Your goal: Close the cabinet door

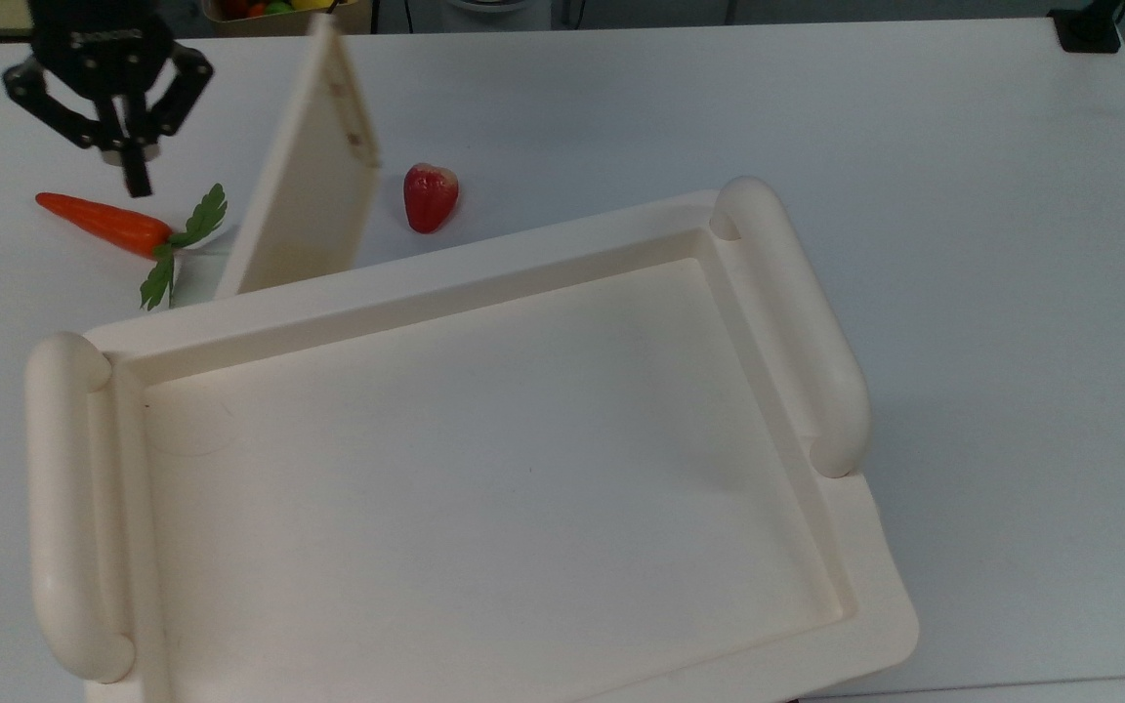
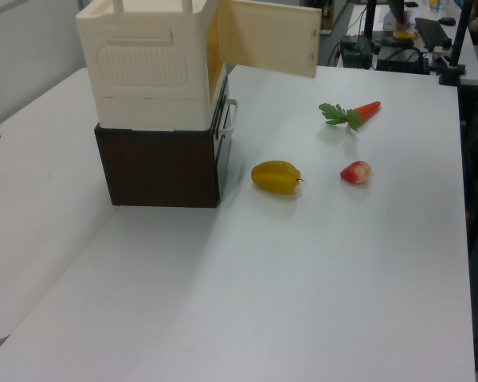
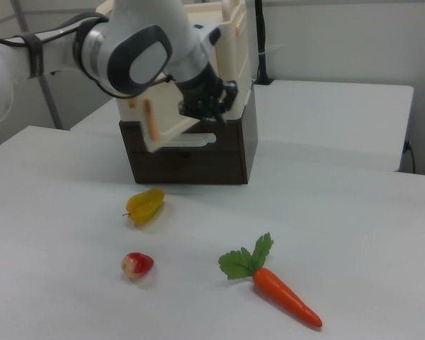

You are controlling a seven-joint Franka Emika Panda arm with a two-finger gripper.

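In the top view the gripper [image 1: 137,181] points down at the table, its fingers pressed together and holding nothing. The carrot [image 1: 99,222] lies just below its tip on the white table [image 1: 963,195]. To the top view's right of the gripper, apart from it, the cabinet door [image 1: 304,186] stands half open, hinged to the cabinet [image 1: 484,469]. Past the door lies a red fruit [image 1: 429,196]. In the right view the arm [image 3: 138,53] bends before the cabinet.
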